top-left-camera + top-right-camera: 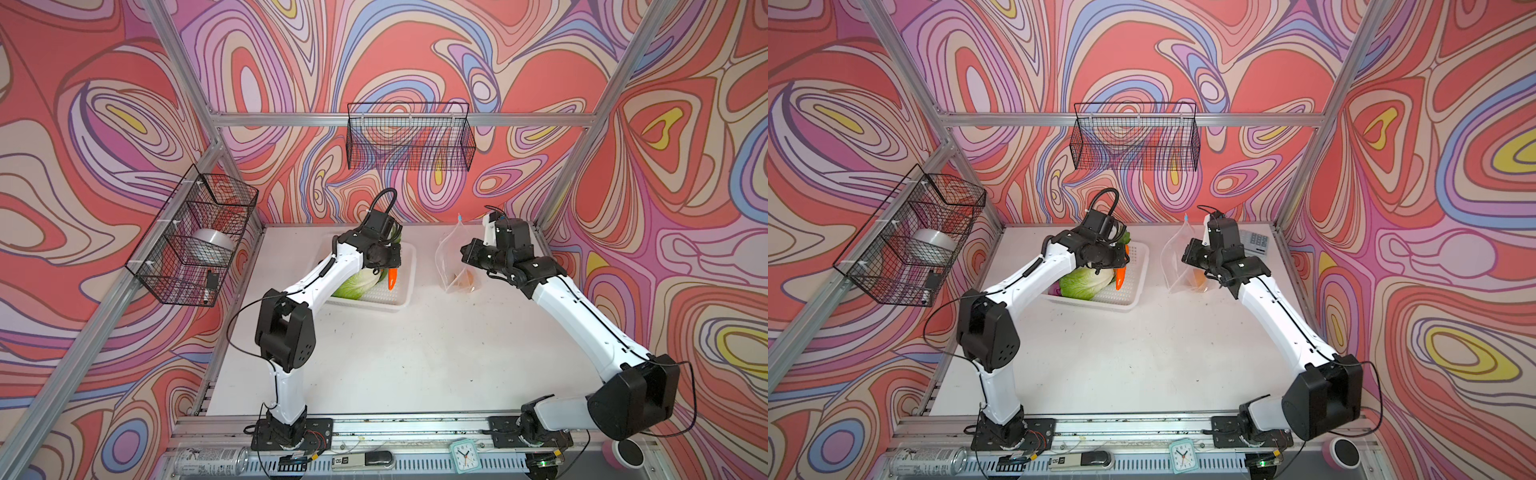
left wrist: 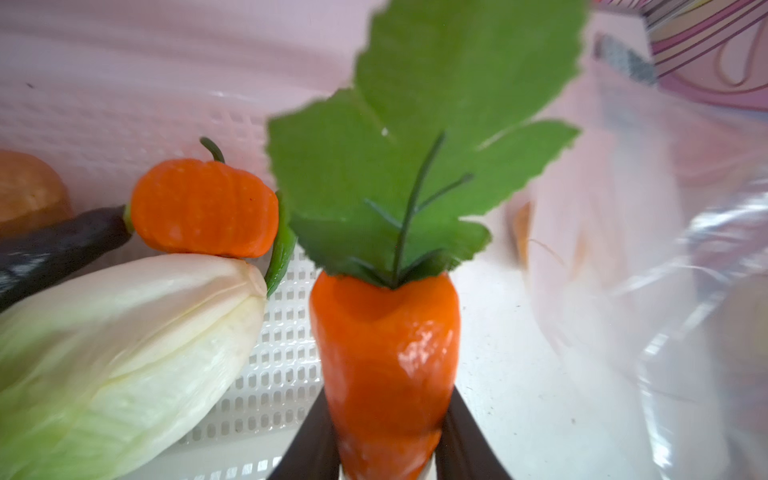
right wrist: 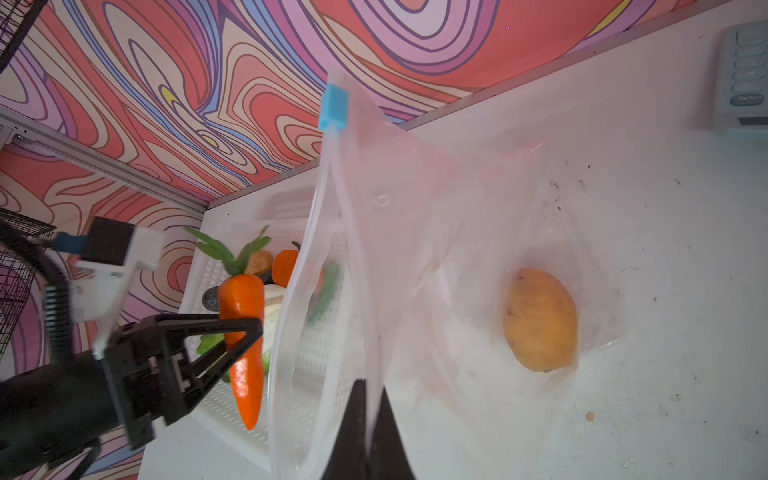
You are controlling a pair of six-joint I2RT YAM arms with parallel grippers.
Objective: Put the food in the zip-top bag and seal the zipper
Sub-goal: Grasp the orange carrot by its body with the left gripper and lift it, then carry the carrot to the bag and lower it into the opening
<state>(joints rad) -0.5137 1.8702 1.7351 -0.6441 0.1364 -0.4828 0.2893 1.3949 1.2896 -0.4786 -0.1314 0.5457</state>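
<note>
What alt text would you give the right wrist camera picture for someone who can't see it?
The black left gripper holds an orange toy carrot beside the gaping mouth of a clear plastic zip-top bag, whose edge the right gripper pinches. A tan toy potato lies inside the bag, and a white perforated basket stands behind the carrot.

**A:** What colour is the carrot (image 2: pixel 384 374)?

**B:** Glossy orange, with flat green leaves. The fingers (image 2: pixel 309 440) are black.

**A:** And the others?

**B:** The pumpkin (image 2: pixel 203 212) is ribbed orange with a dark green stem. The napa cabbage (image 2: pixel 116 353) is white fading to pale green, the eggplant (image 2: pixel 54 249) purple-black, and the potato (image 3: pixel 540 320) tan-yellow with brown specks.

**A:** The zip-top bag (image 3: pixel 457 199)?

**B:** Clear, with a light-blue slider tab (image 3: pixel 333 104). The basket (image 2: pixel 274 374) is white and perforated, and the bench (image 1: pixel 415 353) is white. The walls (image 1: pixel 415 54) swirl in coral, lilac, blue, cream and yellow.
</note>
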